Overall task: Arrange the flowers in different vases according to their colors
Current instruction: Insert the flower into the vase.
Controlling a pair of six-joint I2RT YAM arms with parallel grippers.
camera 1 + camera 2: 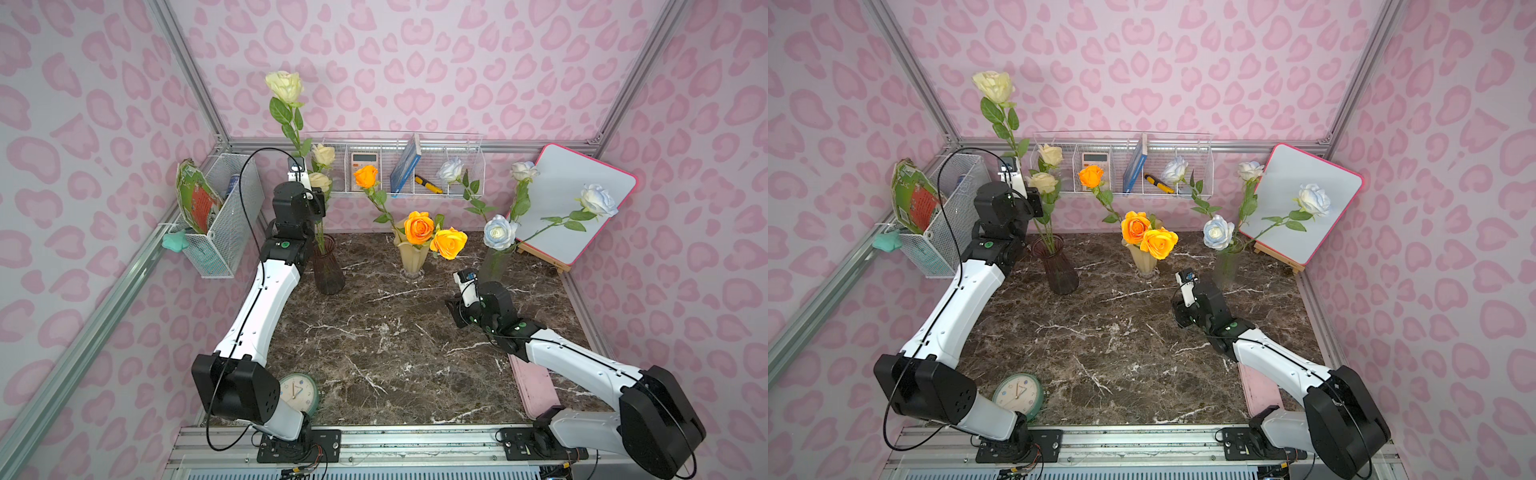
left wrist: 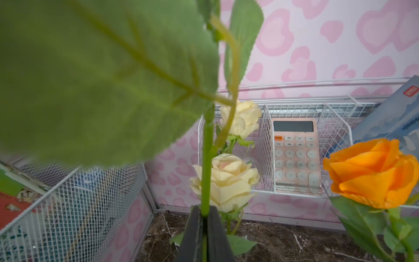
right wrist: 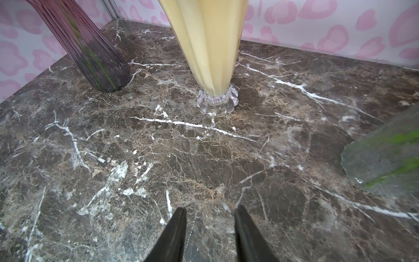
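left pincer (image 2: 205, 229): pressed together on the green stem of a cream rose (image 1: 285, 86). In both top views its head stands high at upper left, and the stem runs down toward the dark vase (image 1: 328, 270).
right pincer (image 3: 209, 236): spread, nothing in it, low over the bench (image 1: 395, 332) at centre right, just in front of the clear vase (image 1: 494, 264).
dark vase: left of centre; two cream roses (image 1: 322, 168) already stand in it. The one I'm holding looks like the third, and I can't tell whether its stem tip is in the mouth yet.
yellow vase (image 1: 411, 255): centre back, three orange roses (image 1: 419, 226) in it, one tall and two low.
clear vase: right of centre, four white-blue roses (image 1: 500, 232) in it, one leaning far out across the whiteboard (image 1: 552, 232).
loose flowers: none that I can see on the bench.
progress: my read is nearly done; the colours are sorted one per vase.
left to do: lower the cream stem in, open the left pincer, pull back.
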